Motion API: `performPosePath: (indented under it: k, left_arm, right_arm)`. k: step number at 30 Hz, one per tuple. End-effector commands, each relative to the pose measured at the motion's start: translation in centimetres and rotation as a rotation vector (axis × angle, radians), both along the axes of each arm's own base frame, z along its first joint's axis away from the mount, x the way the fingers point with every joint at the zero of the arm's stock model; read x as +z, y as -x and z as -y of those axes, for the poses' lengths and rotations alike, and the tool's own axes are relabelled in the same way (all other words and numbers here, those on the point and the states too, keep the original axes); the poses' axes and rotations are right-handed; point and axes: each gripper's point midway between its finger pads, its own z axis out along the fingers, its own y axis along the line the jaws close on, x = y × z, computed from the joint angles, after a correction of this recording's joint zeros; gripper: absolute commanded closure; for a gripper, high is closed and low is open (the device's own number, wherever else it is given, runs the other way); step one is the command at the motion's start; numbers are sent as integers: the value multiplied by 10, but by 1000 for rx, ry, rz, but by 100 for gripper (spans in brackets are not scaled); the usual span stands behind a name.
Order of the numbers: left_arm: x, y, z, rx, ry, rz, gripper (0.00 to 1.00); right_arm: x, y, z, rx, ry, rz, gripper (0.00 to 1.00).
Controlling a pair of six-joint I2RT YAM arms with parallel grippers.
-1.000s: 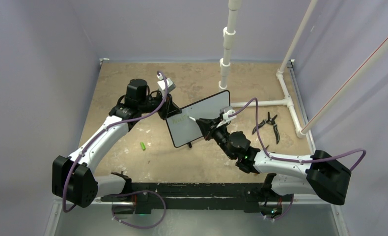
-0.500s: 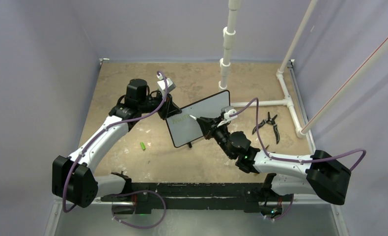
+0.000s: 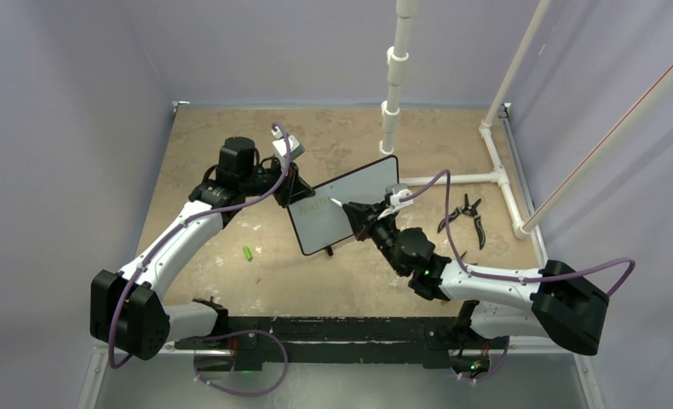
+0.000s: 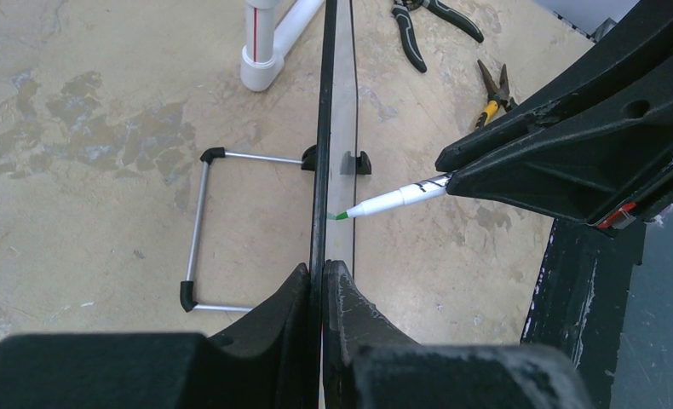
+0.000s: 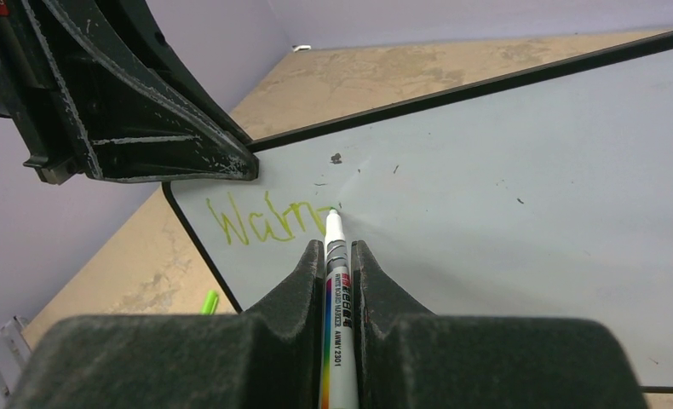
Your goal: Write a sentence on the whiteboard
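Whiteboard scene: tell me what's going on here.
The left arm clamps its jaws on the edge of the small black-framed whiteboard, steadying it. The right arm, jaws shut on a white marker, has the tip at the board, at the end of green letters reading roughly "Warn". The sentence is barely begun.

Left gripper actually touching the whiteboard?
Touching. Left wrist view: the left gripper pinches the whiteboard edge, a finger on each face, no gap.

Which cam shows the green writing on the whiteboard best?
Right wrist: the writing faces the lens, letters readable beside the marker tip. Top external shows only a faint smudge. Left wrist sees the whiteboard edge-on, no text.
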Motion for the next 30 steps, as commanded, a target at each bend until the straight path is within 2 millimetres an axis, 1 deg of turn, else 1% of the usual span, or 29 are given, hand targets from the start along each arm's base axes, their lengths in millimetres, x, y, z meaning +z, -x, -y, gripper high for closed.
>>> performPosePath:
  k: [1, 4, 9, 12, 14, 15, 17, 19, 21, 22, 24, 29, 30]
  left_arm:
    - [14, 0, 1, -10, 19, 68, 100]
    - [14, 0, 1, -10, 19, 68, 100]
    - [15, 0, 1, -12, 20, 70, 100]
    - [15, 0, 1, -13, 21, 68, 100]
    - [15, 0, 1, -11, 21, 66, 100]
    - [15, 0, 1, -9, 21, 68, 98]
    - [17, -2, 1, -2, 22, 69, 79]
    - [20, -5, 2, 4, 26, 70, 58]
    - [23, -8, 3, 12, 28, 69, 49]
    - [24, -9, 4, 16, 27, 70, 44]
    - [26, -11, 8, 9, 27, 73, 39]
    - [29, -14, 24, -14, 7, 80, 38]
    - [26, -14, 26, -19, 2, 73, 38]
  right_arm:
    - [-5, -7, 8, -59, 1, -25, 100]
    - [-15, -4, 10, -53, 8, -50, 100]
    - [-22, -2, 13, -55, 14, -66, 100]
    - [-18, -3, 13, -56, 14, -58, 100]
    - [-12, -3, 14, -56, 5, -42, 100]
    - [-8, -1, 14, -45, 2, -28, 100]
    - [2, 3, 14, -22, -11, 2, 100]
    - [11, 6, 16, -10, -24, 23, 100]
    - [17, 10, 18, 1, -36, 34, 100]
    - [17, 12, 18, 16, -33, 35, 100]
    - [18, 12, 22, 2, -34, 40, 100]
    - [18, 11, 26, -7, -29, 47, 100]
    - [18, 10, 27, -6, -31, 48, 100]
